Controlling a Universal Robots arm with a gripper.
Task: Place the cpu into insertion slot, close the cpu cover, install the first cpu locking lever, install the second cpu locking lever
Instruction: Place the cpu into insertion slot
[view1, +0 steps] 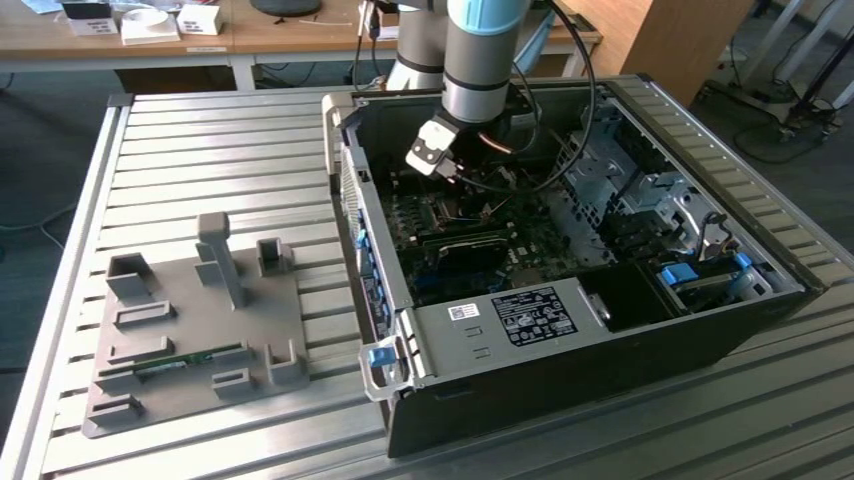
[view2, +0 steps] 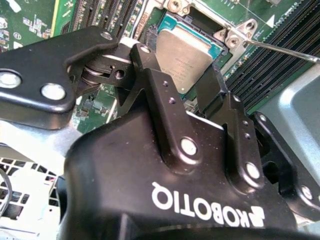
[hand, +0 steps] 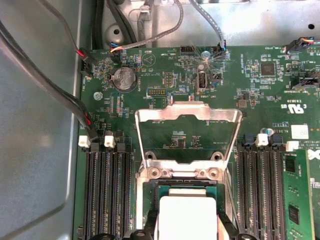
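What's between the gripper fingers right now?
The cpu, gripped edge to edge by the fingers of the gripper, at the insertion slot; the cpu cover is open. Shows in both wrist views.

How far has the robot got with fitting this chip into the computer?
Nothing looks finished yet. In hand: the tool grips the cpu right at the slot; whether it is fully seated I cannot tell. Left: the cover stands open, tilted up from its hinge, so it must be closed and both levers fastened; one lever sticks out free.
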